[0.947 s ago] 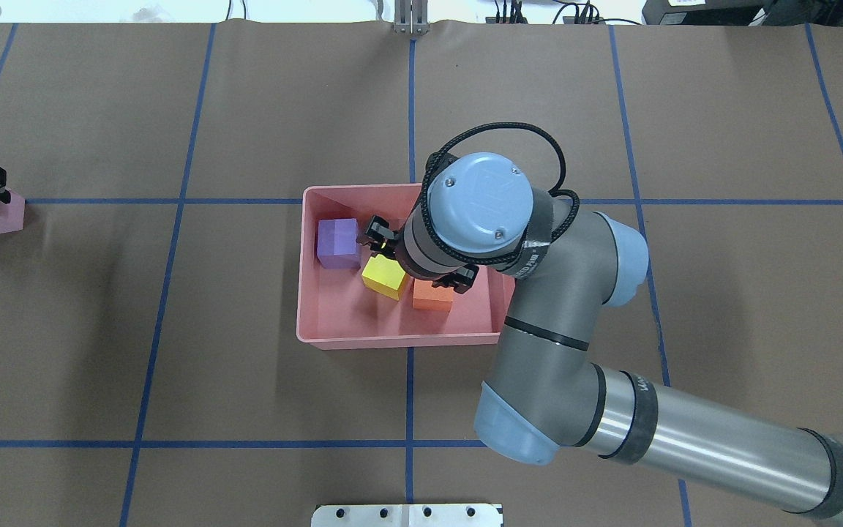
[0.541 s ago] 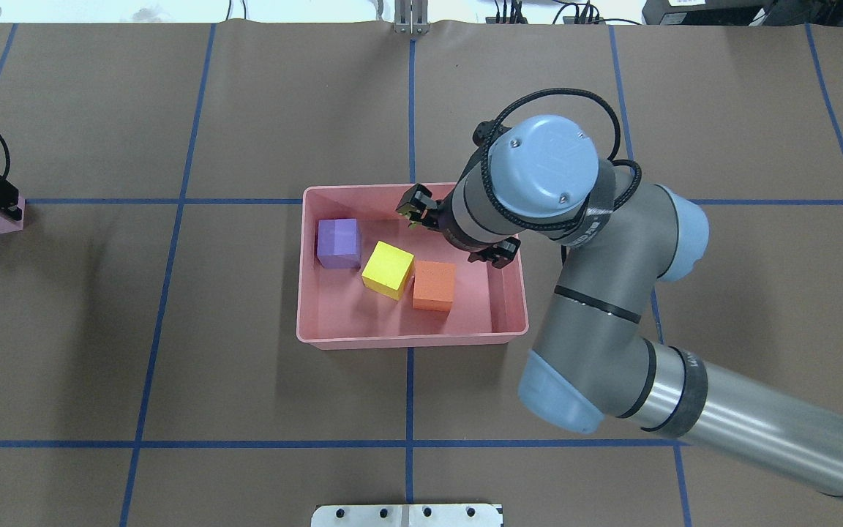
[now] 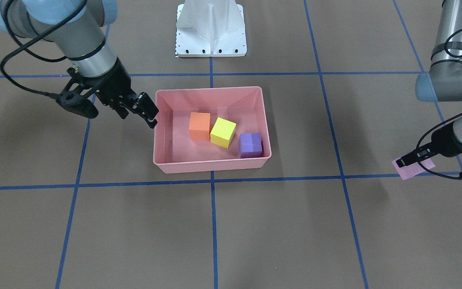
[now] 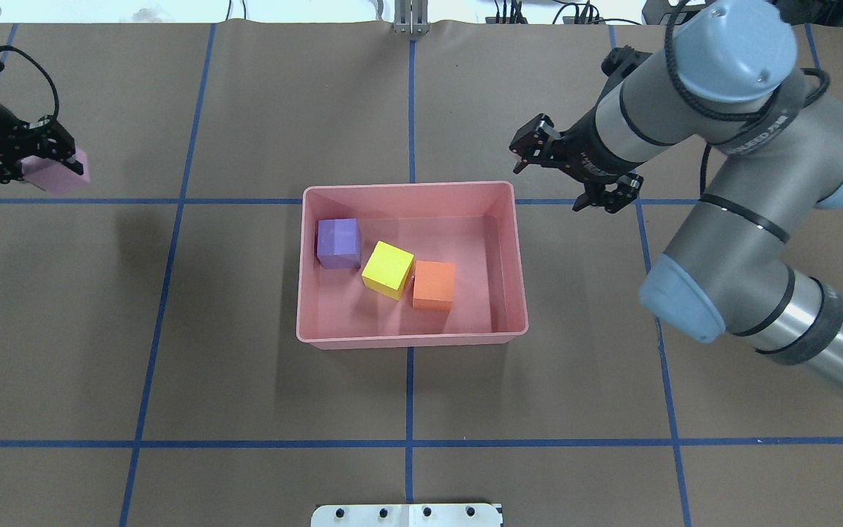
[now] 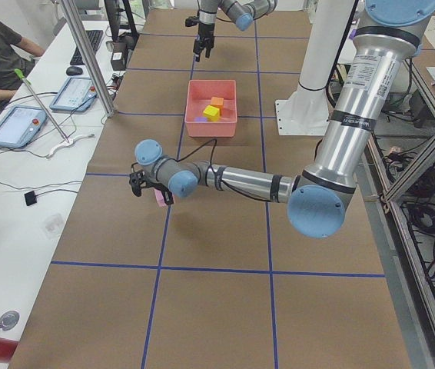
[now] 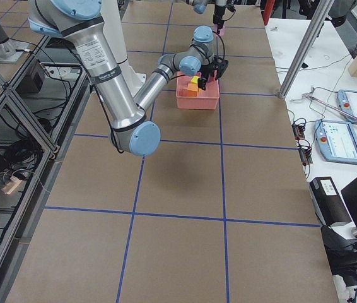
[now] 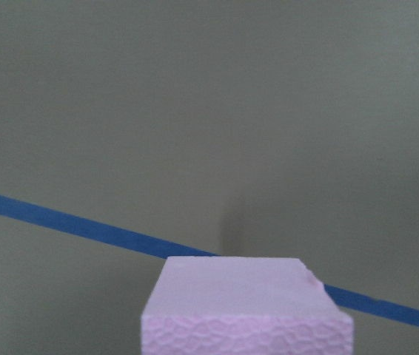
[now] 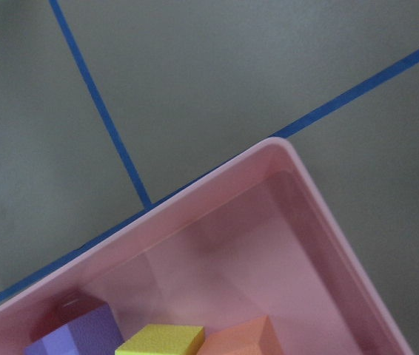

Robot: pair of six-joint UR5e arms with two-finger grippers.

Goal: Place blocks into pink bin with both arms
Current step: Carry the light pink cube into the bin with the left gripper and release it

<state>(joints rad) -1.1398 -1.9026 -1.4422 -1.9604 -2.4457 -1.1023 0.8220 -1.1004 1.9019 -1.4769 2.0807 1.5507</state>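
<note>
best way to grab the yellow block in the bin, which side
Probably from straight above the yellow block: fingers on its two faces toward the pink bin's long walls, wrist turned to match its skew. The orange block and purple block crowd its other sides.

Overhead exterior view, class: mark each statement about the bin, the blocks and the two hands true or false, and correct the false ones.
1. The salmon-pink rectangular plastic bin holds three small matte blocks: a purple cube, a yellow cube and an orange cube. True.
2. The pale pink cube lies inside the bin. False: the left hand grips it far out to the bin's side.
3. The right hand is shut on the orange cube. False: it is open and empty, outside the bin near a corner.
4. The yellow cube sits between the purple cube and the orange cube. True.
</note>
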